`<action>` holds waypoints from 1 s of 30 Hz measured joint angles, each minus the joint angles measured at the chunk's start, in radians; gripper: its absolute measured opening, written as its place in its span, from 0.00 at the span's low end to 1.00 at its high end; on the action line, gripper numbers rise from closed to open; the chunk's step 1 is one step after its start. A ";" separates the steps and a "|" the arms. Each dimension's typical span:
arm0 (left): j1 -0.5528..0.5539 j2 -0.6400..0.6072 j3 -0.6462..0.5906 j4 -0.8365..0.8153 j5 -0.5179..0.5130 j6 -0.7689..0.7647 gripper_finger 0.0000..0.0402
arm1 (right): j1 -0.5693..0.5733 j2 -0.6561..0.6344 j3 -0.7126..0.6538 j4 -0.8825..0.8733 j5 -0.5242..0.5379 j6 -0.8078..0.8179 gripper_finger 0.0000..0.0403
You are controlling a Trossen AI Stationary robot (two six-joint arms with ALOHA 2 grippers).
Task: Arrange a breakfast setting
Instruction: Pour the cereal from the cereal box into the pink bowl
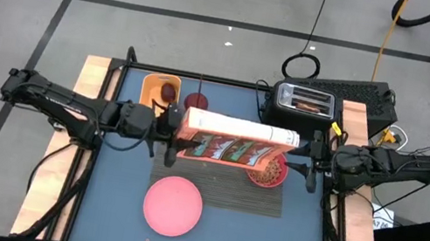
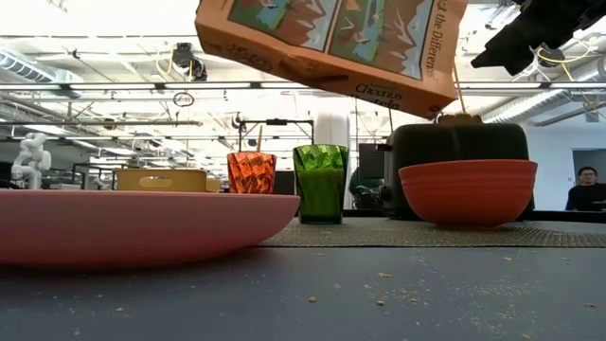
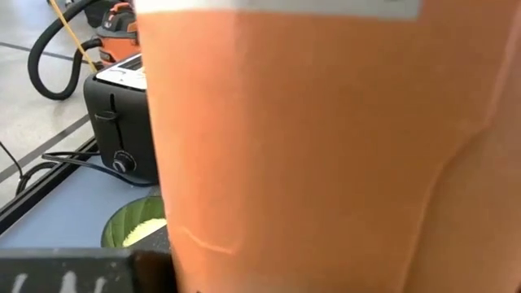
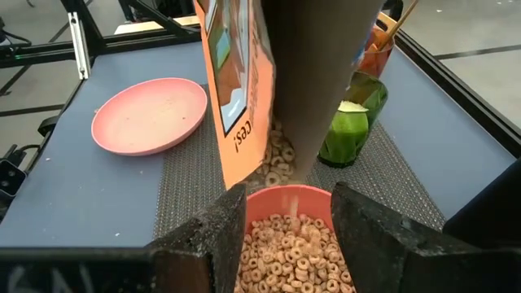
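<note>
A: How far along is the breakfast setting?

B: Midway. The left end effector grips an orange cardboard cereal box, tilted over the deep pink-red bowl on the dark woven placemat mid-counter. The bowl holds cereal rings.

A: And the right end effector?

B: It hovers well above the bowl's rim, fingers apart; gripping or not, I can't tell.

A: What's left?

B: The flat pink round plate sits bare near the front edge, and toast apparently waits in the black toaster.
</note>
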 joint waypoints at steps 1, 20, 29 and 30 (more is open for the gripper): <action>-0.001 0.000 0.000 0.000 0.000 0.001 0.49 | 0.000 0.000 0.000 0.000 0.000 0.000 0.42; 0.000 -0.012 0.000 0.005 -0.001 0.006 0.49 | 0.000 0.000 0.000 0.000 0.000 0.000 0.42; 0.000 -0.083 0.000 0.024 -0.002 0.012 0.49 | 0.000 0.000 0.000 0.000 0.000 0.000 0.42; 0.000 -0.092 0.000 0.028 -0.002 0.018 0.49 | 0.000 0.000 0.000 0.000 0.000 0.000 0.42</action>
